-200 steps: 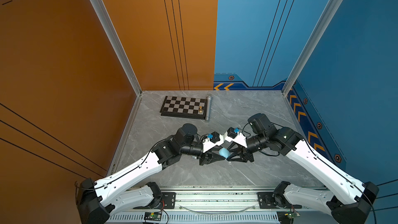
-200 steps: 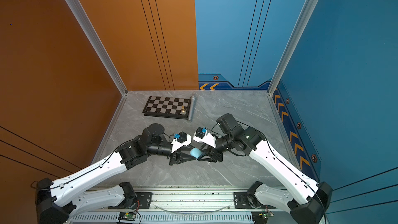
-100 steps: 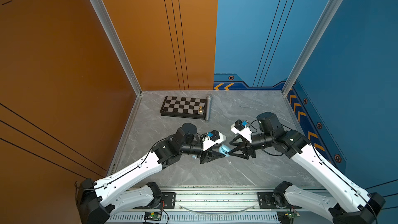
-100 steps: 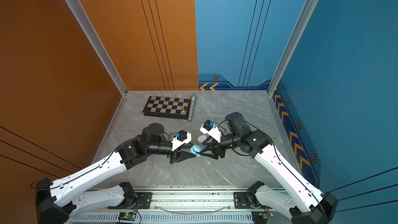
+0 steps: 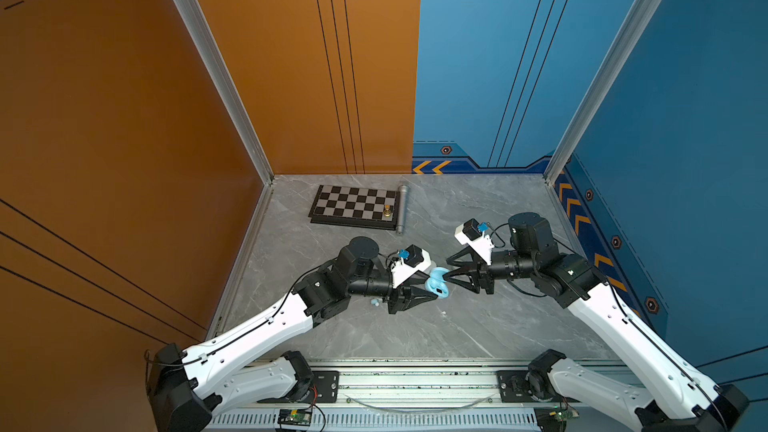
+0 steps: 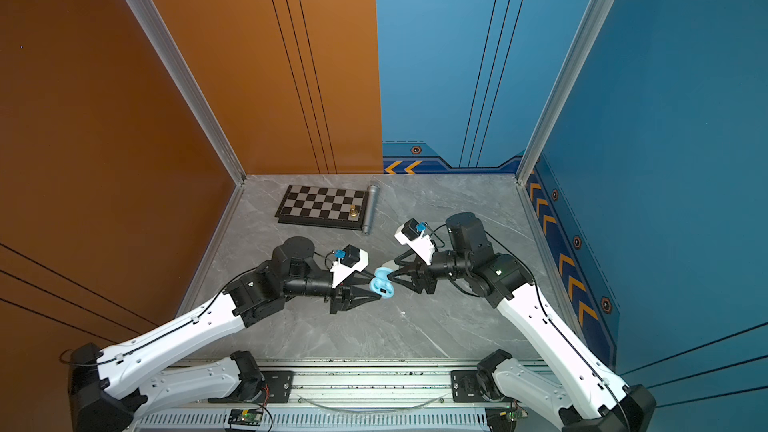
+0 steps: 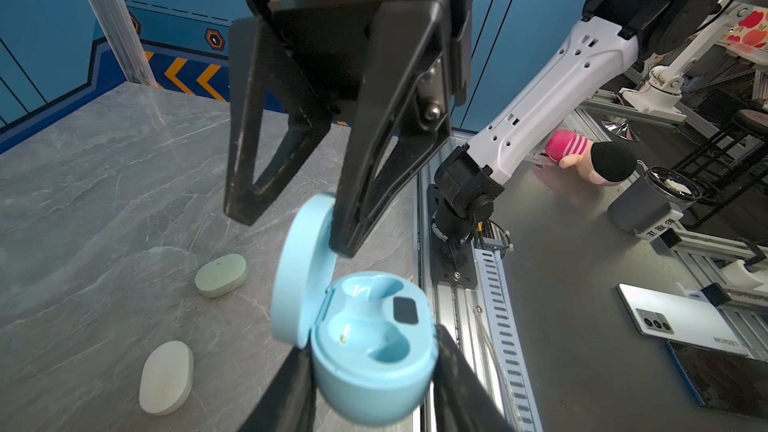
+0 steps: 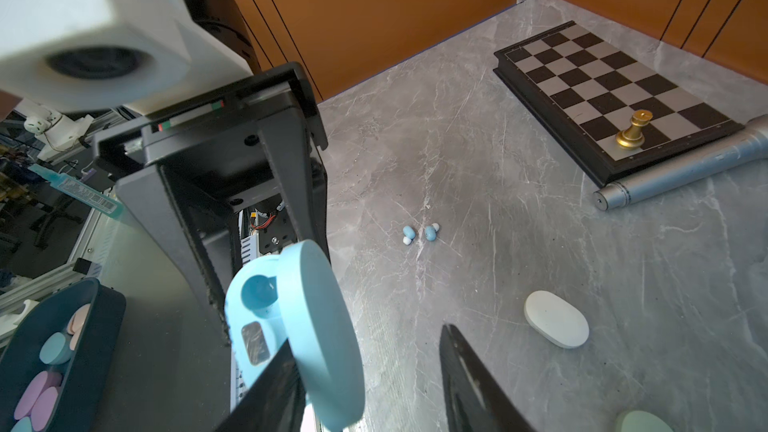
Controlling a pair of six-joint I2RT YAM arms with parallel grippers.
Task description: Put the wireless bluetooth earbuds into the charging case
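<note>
A light blue charging case (image 7: pixel 374 351) with its lid (image 7: pixel 303 272) swung up is held off the table, and my left gripper (image 7: pixel 370 347) is shut on its base. Both wells inside look empty. In both top views the case (image 5: pixel 438 282) (image 6: pixel 382 282) hangs between the two grippers. My right gripper (image 8: pixel 365 336) (image 5: pixel 447 271) is open, and one of its fingers (image 7: pixel 353 201) stands right at the lid's rim. Two light blue earbuds (image 8: pixel 408 234) (image 8: pixel 431 231) lie side by side on the table beyond the case, under my left arm in a top view (image 5: pixel 375 302).
A shut white oval case (image 8: pixel 557 318) and a pale green one (image 8: pixel 642 421) lie on the grey table (image 5: pixel 415 326). At the back stand a chessboard (image 5: pixel 353 206) with a gold piece (image 5: pixel 387 210) and a grey cylinder (image 5: pixel 401 209). A dark bin (image 8: pixel 106 326) of coloured cases sits off the table.
My right gripper has moved toward the back of the table and slightly up from where both grippers met a second ago. The left gripper keeps hold of the case in about the same place.
</note>
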